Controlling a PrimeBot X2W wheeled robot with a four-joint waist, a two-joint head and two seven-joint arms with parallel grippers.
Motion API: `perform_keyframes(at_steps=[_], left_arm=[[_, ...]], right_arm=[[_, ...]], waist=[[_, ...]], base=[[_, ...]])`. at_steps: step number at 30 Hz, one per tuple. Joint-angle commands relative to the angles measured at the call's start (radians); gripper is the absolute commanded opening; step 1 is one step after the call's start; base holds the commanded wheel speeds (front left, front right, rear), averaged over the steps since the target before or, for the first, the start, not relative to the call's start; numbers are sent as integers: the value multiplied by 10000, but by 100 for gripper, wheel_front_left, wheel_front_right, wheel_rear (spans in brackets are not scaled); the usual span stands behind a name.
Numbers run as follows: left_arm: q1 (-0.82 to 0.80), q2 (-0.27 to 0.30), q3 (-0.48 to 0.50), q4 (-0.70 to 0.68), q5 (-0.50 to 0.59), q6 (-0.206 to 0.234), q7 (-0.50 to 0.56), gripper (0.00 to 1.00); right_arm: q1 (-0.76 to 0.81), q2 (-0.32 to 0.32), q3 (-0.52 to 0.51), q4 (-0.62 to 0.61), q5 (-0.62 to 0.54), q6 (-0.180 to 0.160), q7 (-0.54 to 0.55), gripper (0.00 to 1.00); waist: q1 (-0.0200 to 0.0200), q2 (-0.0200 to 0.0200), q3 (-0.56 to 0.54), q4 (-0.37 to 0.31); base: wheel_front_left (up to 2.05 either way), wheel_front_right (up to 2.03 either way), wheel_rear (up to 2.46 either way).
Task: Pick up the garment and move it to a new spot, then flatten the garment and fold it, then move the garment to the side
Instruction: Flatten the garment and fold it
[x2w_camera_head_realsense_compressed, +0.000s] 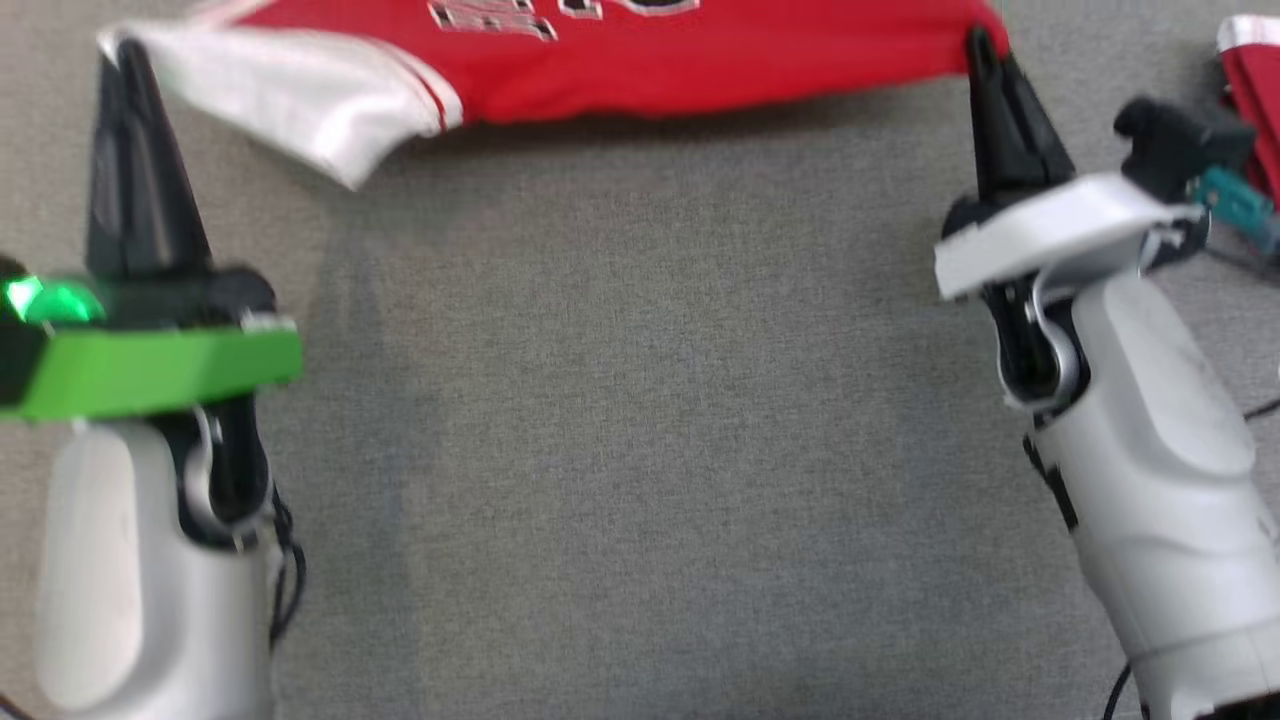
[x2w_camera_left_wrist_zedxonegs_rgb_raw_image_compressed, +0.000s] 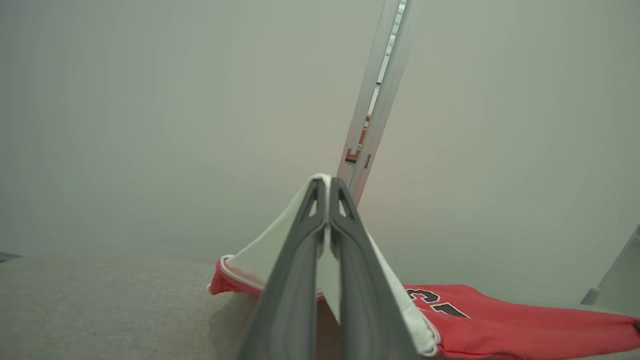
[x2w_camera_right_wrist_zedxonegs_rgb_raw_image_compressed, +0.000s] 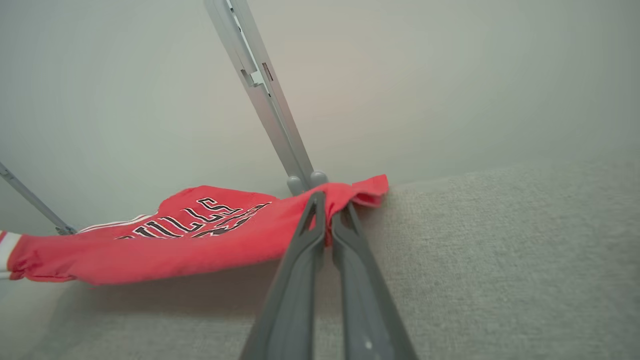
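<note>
The garment (x2w_camera_head_realsense_compressed: 640, 60) is a red jersey with white sleeves and black-and-white lettering, stretched across the top of the head view just above the grey cloth surface. My left gripper (x2w_camera_head_realsense_compressed: 120, 55) is shut on its white sleeve edge at the upper left; the left wrist view shows that gripper (x2w_camera_left_wrist_zedxonegs_rgb_raw_image_compressed: 327, 185) with white cloth (x2w_camera_left_wrist_zedxonegs_rgb_raw_image_compressed: 255, 255) pinched between its tips. My right gripper (x2w_camera_head_realsense_compressed: 980, 45) is shut on the red corner at the upper right. In the right wrist view the jersey (x2w_camera_right_wrist_zedxonegs_rgb_raw_image_compressed: 190, 240) hangs leftward from that gripper (x2w_camera_right_wrist_zedxonegs_rgb_raw_image_compressed: 327, 200), casting a shadow below.
A grey fabric surface (x2w_camera_head_realsense_compressed: 640, 420) spreads between my two forearms. Another red and white piece of cloth (x2w_camera_head_realsense_compressed: 1255, 90) lies at the right edge. Pale metal frame bars (x2w_camera_right_wrist_zedxonegs_rgb_raw_image_compressed: 265, 95) rise behind the surface against a plain wall.
</note>
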Motion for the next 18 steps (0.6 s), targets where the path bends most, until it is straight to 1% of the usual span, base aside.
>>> perform_keyframes(at_steps=[1,5,10,18], left_arm=[[609,-75,39,-219,-78,-37,-29,0],[2287,-294,41,-715,-322,-37,-29,0],[4219,-443,-252,-1152,-403,-31,-28,0],[6384,-504,-857,-1953,-238,-32,-30,0]], right_arm=[[527,-59,-59,-260,137,-1,-24,0],[1978,-35,-177,-918,403,-1,-24,0],[3817,36,-475,-1610,817,-1,-26,0],[6404,193,-909,-2393,1008,-1,-25,0]], waist=[[0,0,-803,97],[0,0,-1592,219],[0,0,-2705,465],[0,0,-4239,817]], base=[[0,0,0],[0,0,0],[0,0,0],[0,0,0]])
